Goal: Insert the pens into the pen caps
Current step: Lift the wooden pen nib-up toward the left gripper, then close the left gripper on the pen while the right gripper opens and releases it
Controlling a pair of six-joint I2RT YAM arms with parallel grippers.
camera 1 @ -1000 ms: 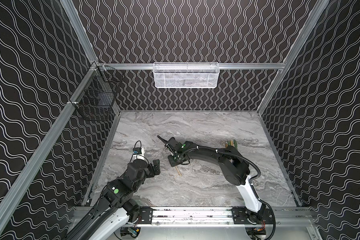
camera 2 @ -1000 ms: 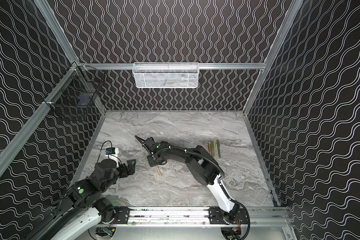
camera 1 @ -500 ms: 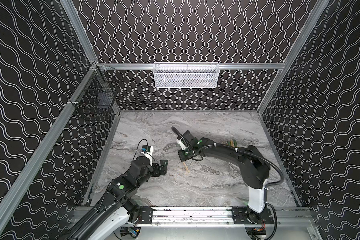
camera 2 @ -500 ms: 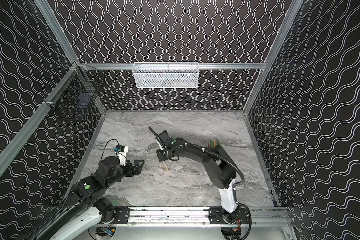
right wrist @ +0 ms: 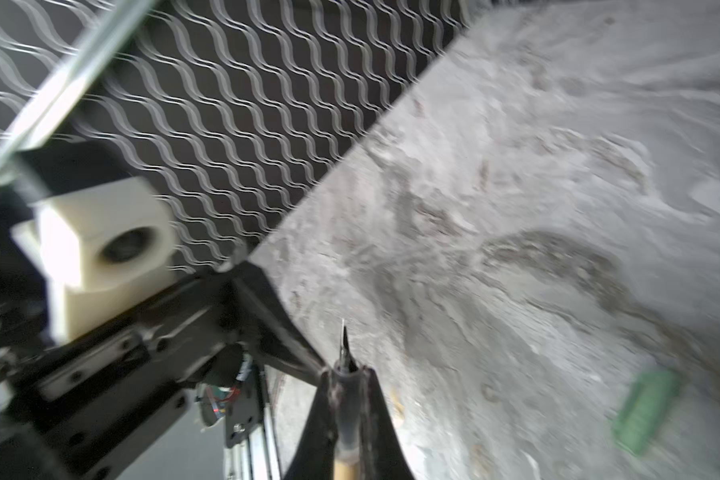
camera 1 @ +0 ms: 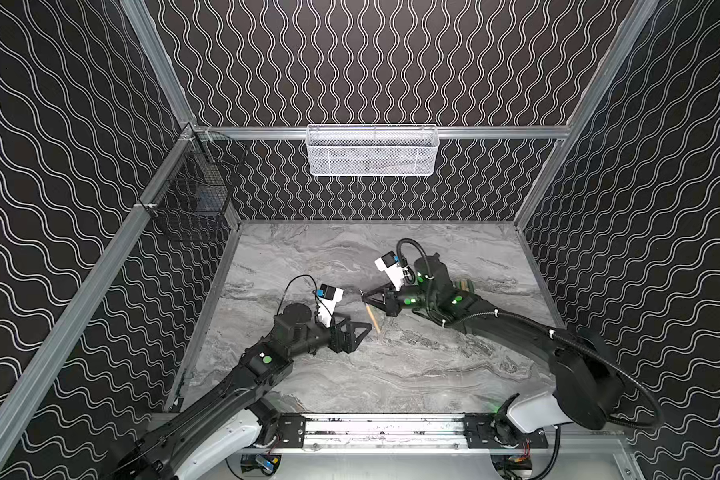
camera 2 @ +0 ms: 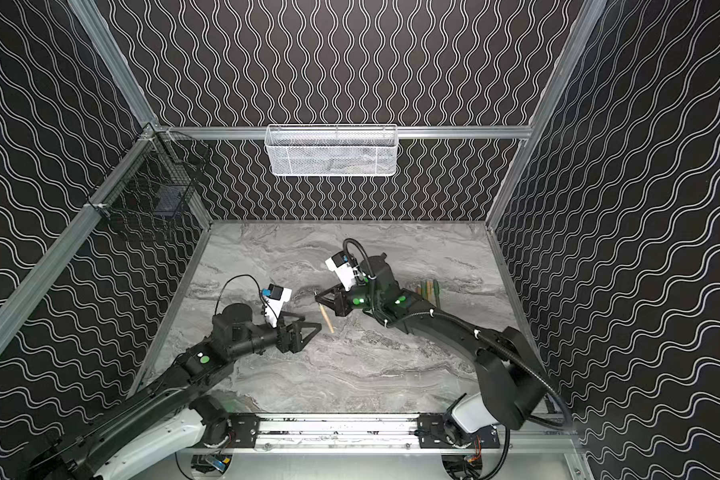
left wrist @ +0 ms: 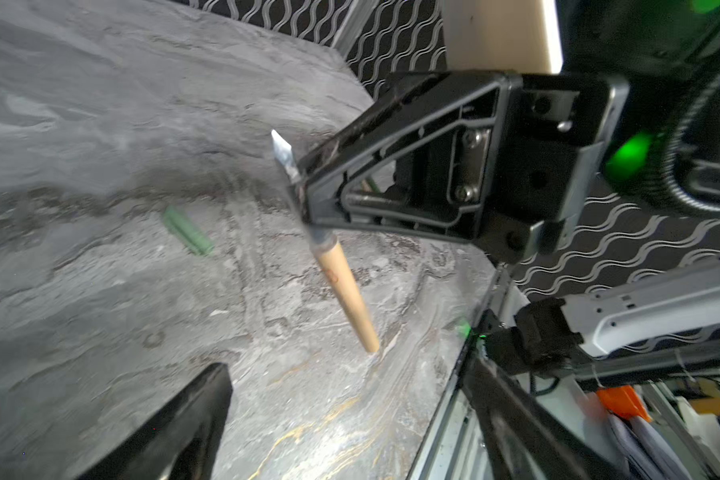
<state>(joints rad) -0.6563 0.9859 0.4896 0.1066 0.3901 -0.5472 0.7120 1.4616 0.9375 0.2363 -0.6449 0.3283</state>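
Black right gripper, reaching in over the middle of the table, jaws pinched shut on the dark tip section of a tan-orange pen. The pen hangs tilted, point uppermost. From the left wrist view the pale point pokes out past the jaws and the tan barrel slopes down toward the grey marbled surface. Cannot tell whether its blunt end touches the table. The right wrist view shows the fine point standing just beyond the closed fingertips.

Left gripper is raised well above the table, just beside the pen's lower end and apart from it. Its jaws stand spread, with only bare table between them.

A green pen cap lies flat on the table beyond the held pen, ribbed along its side, clear of both grippers. It also shows in the right wrist view, blurred. It does not show in either top view.

More pens, green and tan-orange, lie side by side further back on the right, partly behind the right arm.

White mesh basket on the back rail. Black wire basket on the left wall.
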